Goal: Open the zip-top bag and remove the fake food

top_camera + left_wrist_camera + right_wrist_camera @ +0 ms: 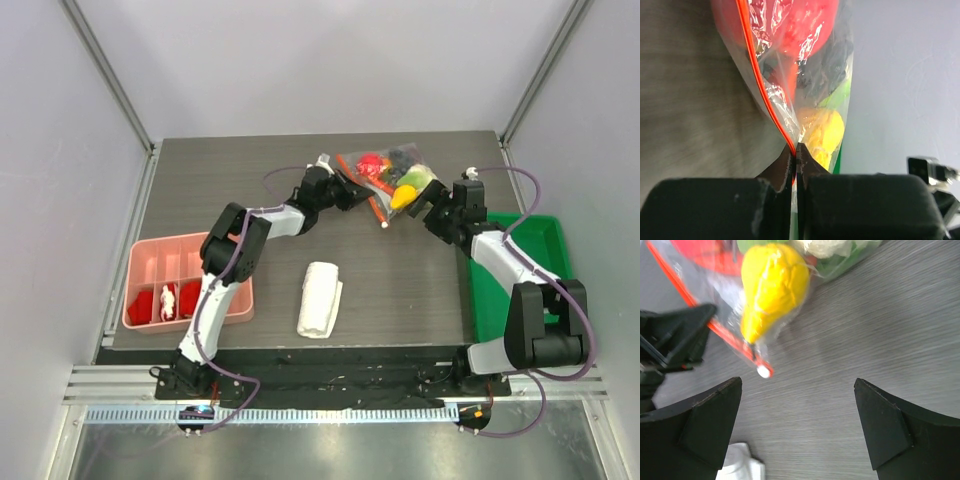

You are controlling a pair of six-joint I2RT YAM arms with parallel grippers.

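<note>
Left wrist view: left gripper (796, 152) is pressed together, pinching the zip-top bag (774, 95) at its orange-red zip strip (757, 75); fake food (826, 131) fills the bag, upper centre of frame. Right gripper (796, 390) stands spread, just below the white slider (763, 371).

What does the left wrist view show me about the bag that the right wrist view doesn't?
Only the left wrist view: a close look at the left gripper shut on the orange-red zip strip of the zip-top bag, plus a dark piece of fake food.
Only the right wrist view: the right gripper open with nothing between its fingers, the white slider at the strip's end, and a corner of the white cloth.
Both views: the bag, its zip strip, the yellow piece and the table.
</note>
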